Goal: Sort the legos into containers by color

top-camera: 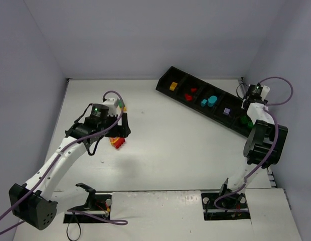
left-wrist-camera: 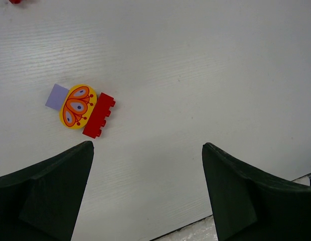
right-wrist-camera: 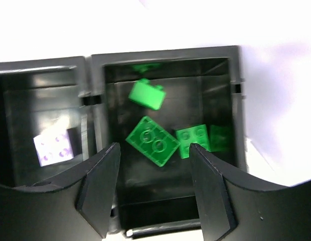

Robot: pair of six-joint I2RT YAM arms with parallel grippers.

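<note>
On the white table lies a stack of legos: a purple brick [left-wrist-camera: 55,96], a round yellow piece [left-wrist-camera: 78,105] and a red brick [left-wrist-camera: 99,115], seen from above as a red-yellow clump [top-camera: 116,142]. My left gripper [left-wrist-camera: 147,145] hovers open just beside it, empty. The black tray of containers [top-camera: 165,80] runs diagonally at the back right, holding a yellow [top-camera: 172,86], red [top-camera: 190,94], teal [top-camera: 209,101] and purple [top-camera: 226,111] brick. My right gripper [right-wrist-camera: 153,146] is open over the end compartment [right-wrist-camera: 236,75], where green bricks [right-wrist-camera: 147,94] [right-wrist-camera: 193,139] lie loose below the jaws.
Grey walls [top-camera: 35,60] enclose the table on the left, back and right. The neighbouring compartment holds a purple brick [right-wrist-camera: 54,148]. A scrap of red [left-wrist-camera: 15,1] shows at the top edge of the left wrist view. Purple cables [top-camera: 278,83] loop off both arms.
</note>
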